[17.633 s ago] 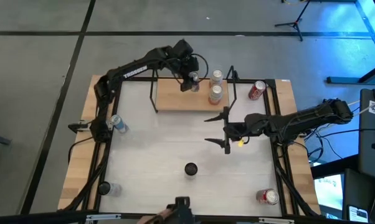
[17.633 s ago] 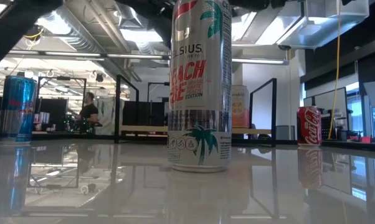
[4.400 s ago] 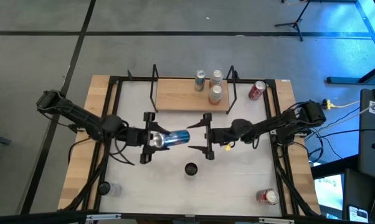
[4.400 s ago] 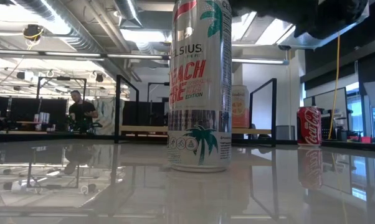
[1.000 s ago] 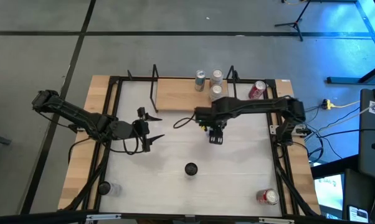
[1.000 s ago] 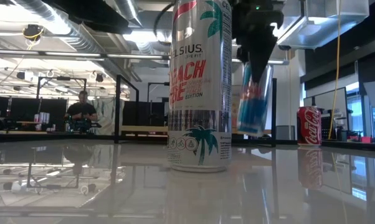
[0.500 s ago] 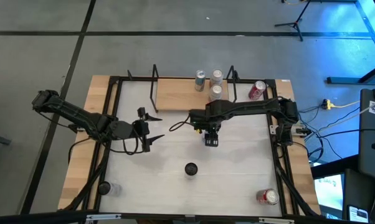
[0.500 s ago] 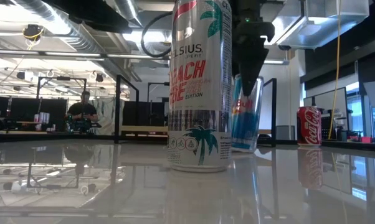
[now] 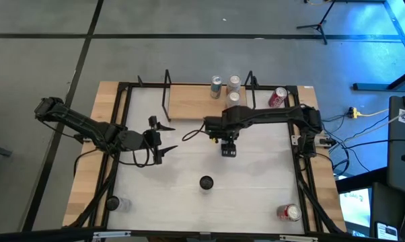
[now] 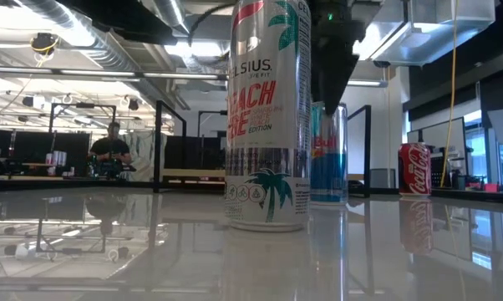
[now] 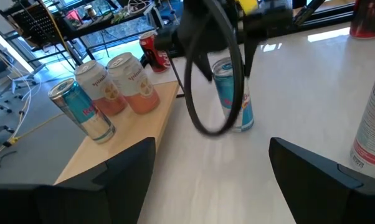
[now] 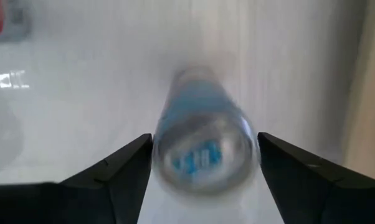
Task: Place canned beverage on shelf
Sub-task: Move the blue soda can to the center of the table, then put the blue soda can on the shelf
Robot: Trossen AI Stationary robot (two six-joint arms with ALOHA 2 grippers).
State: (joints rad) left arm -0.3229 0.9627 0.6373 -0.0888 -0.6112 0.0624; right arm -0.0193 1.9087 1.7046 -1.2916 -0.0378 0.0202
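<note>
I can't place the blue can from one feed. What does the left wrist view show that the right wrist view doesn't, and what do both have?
Only the left wrist view: the shelf board with three cans on it, the blue can standing upright on the white table beside the board, not on it, and a tall white can.

Only the right wrist view: the can's top seen from straight above, between the right gripper fingers.

Both: that blue can on the white table.

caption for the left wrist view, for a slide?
Right gripper over an upright blue can on the white table, three cans on the shelf.
</note>
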